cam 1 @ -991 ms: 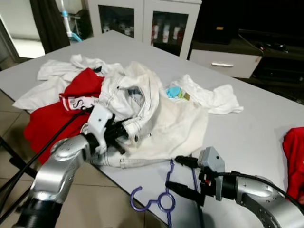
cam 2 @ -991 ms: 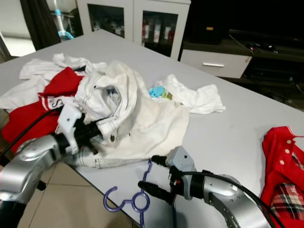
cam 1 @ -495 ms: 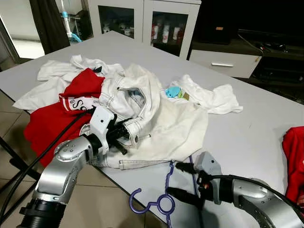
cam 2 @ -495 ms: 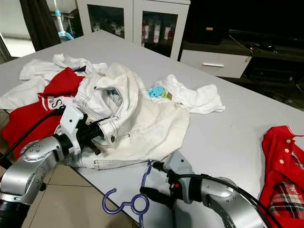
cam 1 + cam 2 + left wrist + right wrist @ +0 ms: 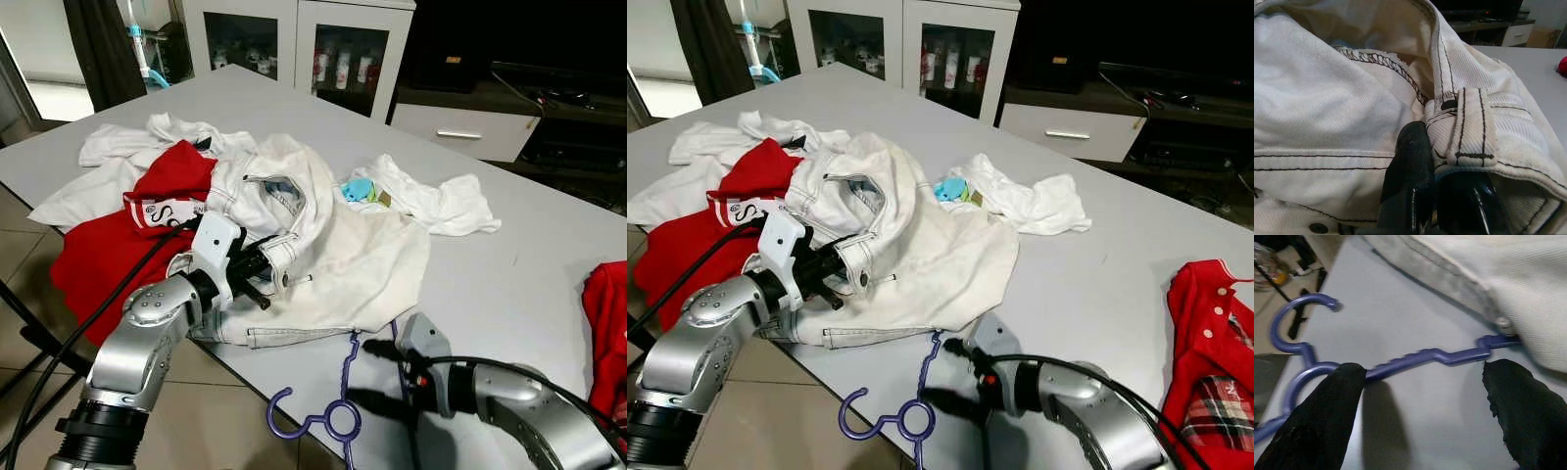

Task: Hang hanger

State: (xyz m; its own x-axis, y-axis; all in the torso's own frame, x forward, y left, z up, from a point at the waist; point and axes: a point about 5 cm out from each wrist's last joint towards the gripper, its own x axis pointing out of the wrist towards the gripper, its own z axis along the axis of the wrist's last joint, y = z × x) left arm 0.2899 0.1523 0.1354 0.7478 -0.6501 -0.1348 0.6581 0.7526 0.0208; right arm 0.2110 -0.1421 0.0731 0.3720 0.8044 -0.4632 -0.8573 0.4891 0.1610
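A purple plastic hanger (image 5: 333,416) lies at the table's front edge, its hook (image 5: 282,399) over the floor and one arm tucked under the white jeans (image 5: 333,250). My right gripper (image 5: 361,372) is low over the table and open. Its two black fingers (image 5: 1317,426) are both on one side of the hanger's bar (image 5: 1420,357) without touching it. My left gripper (image 5: 261,279) is shut on the jeans' waistband (image 5: 1469,132), near a belt loop, at the left side of the pile.
On the grey table (image 5: 509,284) lie a red garment (image 5: 98,259) and white shirts (image 5: 108,157) at left, a white cloth (image 5: 436,201) and a small turquoise thing (image 5: 358,188) behind the jeans, and another red garment (image 5: 609,313) at right. Glass-door cabinets (image 5: 294,44) stand beyond.
My right gripper has dropped lower and its open fingers now both sit on one side of the hanger's bar. The left gripper has shifted slightly right with the waistband.
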